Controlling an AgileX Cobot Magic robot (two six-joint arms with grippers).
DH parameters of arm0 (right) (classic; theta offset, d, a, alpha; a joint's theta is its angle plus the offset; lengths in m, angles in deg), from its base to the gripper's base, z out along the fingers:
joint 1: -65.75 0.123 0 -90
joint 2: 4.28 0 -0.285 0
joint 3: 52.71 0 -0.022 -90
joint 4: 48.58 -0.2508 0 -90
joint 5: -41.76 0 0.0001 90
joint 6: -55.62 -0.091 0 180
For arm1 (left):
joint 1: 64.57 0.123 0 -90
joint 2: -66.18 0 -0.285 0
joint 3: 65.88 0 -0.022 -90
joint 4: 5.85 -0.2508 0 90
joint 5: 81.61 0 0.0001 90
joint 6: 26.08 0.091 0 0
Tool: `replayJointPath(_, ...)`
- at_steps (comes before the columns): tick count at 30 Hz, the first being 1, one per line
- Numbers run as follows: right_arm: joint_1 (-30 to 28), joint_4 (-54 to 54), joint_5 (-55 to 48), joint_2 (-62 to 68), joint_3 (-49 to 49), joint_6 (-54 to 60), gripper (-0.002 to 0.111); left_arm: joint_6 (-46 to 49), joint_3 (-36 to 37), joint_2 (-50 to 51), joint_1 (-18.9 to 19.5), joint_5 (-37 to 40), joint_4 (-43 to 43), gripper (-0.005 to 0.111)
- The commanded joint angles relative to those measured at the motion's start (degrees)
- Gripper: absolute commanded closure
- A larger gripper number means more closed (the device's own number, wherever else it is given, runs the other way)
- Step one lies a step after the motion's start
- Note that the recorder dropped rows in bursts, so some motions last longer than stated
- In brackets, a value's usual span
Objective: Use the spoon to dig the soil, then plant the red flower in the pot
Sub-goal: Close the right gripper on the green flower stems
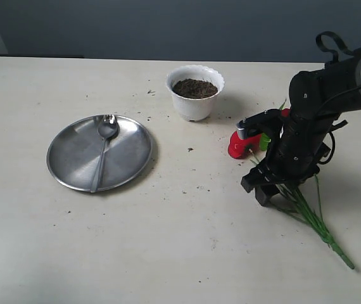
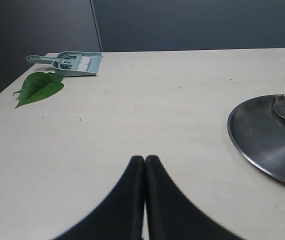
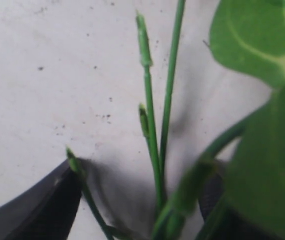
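Right now, your right gripper (image 1: 264,189) is down low at the table (image 1: 168,253), on the right side of the exterior view. It sits directly over the thin green stems (image 1: 313,221) of the red flower (image 1: 237,147). The flower lies flat on the table. Its red head points toward the pot (image 1: 194,109) but lies apart from it, and the stems trail off the other way. The arm hides the middle of the flower.

In the right wrist view the 2 dark fingers (image 3: 42,207) stand apart, with several stems running between them. 1 stem tip lies right at the edge of a finger, though you cannot tell whether it touches. The broad leaf (image 3: 262,125), blurred and close to the lens, covers most of the other finger. Nothing is clamped.

Your left gripper (image 2: 144,167) shows only in its own wrist view. Its 2 fingers are pressed together with nothing between them, over bare table, with the plate (image 1: 73,161) off to the right.

The spoon (image 1: 102,152) lies inside that round steel plate, its bowl near the far rim and its handle running toward the near rim. The soil (image 1: 194,88) fills the white scalloped pot, and dark crumbs (image 1: 190,150) dot the table around it. At the far table edge in the left wrist view lie a small teal dustpan (image 2: 77,64) and some loose leaves (image 2: 38,87).
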Motion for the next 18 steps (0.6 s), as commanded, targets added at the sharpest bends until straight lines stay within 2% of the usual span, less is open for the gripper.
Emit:
replayJointPath(1,0.1,0.2,0.1,1.8,0.7,0.2,0.046,0.0,0.3,-0.3,0.0,-0.4,0.0,0.107)
replayJointPath(18,0.1,1.3,-1.5,0.6,0.7,0.2,0.046,0.0,0.3,-0.3,0.0,-0.4,0.0,0.107)
